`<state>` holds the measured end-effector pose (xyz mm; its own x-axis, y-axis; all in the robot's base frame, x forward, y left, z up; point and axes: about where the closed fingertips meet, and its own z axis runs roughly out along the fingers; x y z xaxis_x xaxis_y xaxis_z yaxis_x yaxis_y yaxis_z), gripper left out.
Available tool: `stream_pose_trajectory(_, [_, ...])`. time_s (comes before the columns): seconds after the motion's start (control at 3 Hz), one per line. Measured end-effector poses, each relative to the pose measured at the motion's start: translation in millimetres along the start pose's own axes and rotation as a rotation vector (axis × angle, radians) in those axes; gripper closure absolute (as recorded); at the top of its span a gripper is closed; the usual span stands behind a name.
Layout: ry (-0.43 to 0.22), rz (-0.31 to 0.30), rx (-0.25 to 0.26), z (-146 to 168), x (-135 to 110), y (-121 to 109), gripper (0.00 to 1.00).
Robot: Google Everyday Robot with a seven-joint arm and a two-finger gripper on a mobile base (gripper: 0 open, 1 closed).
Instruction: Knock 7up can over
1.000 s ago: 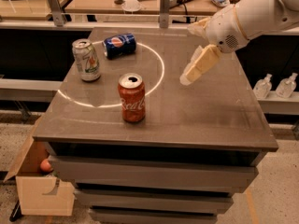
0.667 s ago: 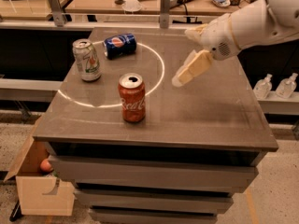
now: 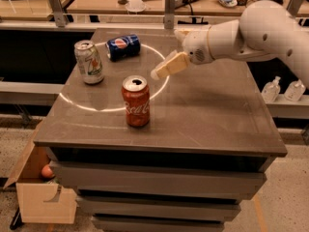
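Nearest us on the worktop [image 3: 207, 115] stood a red Coca-Cola can [image 3: 135, 102]. Behind it, leftward, the 7up can [image 3: 89, 62] stood upright, well apart from the tool [image 3: 166, 67] hanging mid-worktop. Farthest back, a blue Pepsi can [image 3: 122, 47] lay on its side.

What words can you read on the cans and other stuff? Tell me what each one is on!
"Coca-Cola": white curly script on the red can, standing upright.
Blue can, lying on its side: a round red, white and blue logo; the word "Pepsi" is readable.
7up can, standing upright: green marking, too blurred to read.
Two bottles at the right: nothing readable.
Gripper, hanging right of the blue can: no writing.
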<state>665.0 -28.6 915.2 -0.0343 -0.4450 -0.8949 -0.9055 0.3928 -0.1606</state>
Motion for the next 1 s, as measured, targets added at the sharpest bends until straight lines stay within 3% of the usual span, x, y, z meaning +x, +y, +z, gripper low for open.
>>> stream_pose_trajectory(0.67, [-0.116,-0.016,-0.091,94.1,-33.6,0.2,0.0])
stream_pose_trajectory(1.0, [-0.173,-0.038,-0.212,138.3,-54.2,22.3,0.0])
